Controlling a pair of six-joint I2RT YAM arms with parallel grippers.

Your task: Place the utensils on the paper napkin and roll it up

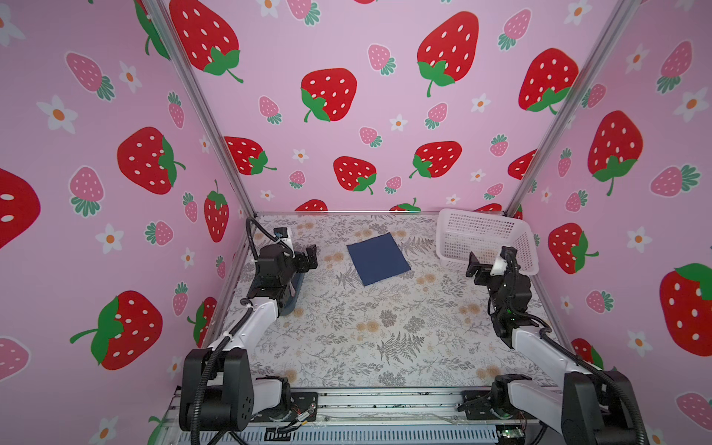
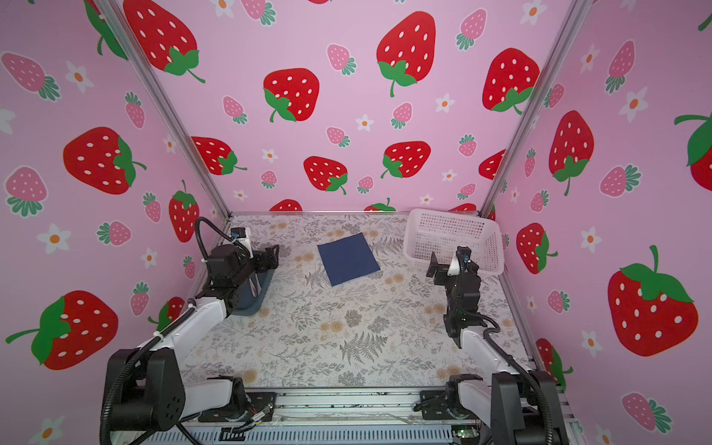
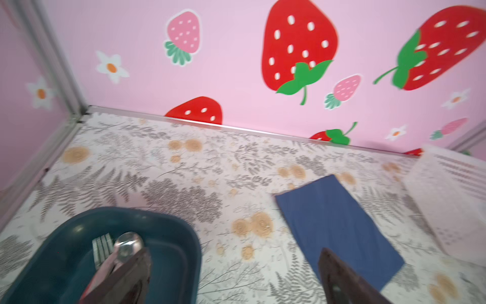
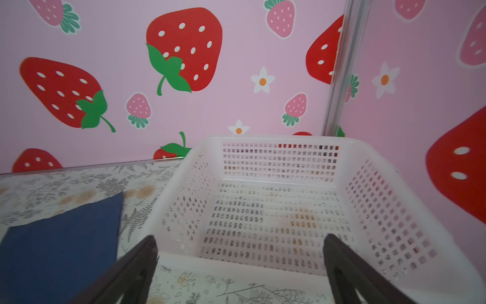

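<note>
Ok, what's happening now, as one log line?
paper napkin: flat, bare | utensils: in teal tub | left gripper: open, at tub | right gripper: open, by basket

Pink strawberry-print walls point(image 1: 269, 57) around a fern-patterned tabletop point(image 1: 366, 308)

Each arm combines white link covers with black joint housings; compare the left arm point(image 1: 256, 319) and the right arm point(image 1: 539, 346). You will find a black corrugated cable conduit point(image 1: 202, 385) along the links, secured with a white cable tie point(image 2: 155, 333). The shoulder housing point(image 1: 231, 385) is black and boxy, with a ring of small holes. The fingers point(image 4: 131, 268) are dark, flat and tapered. A green indicator light point(image 1: 510, 309) shows on the right arm's black wrist housing.
</note>
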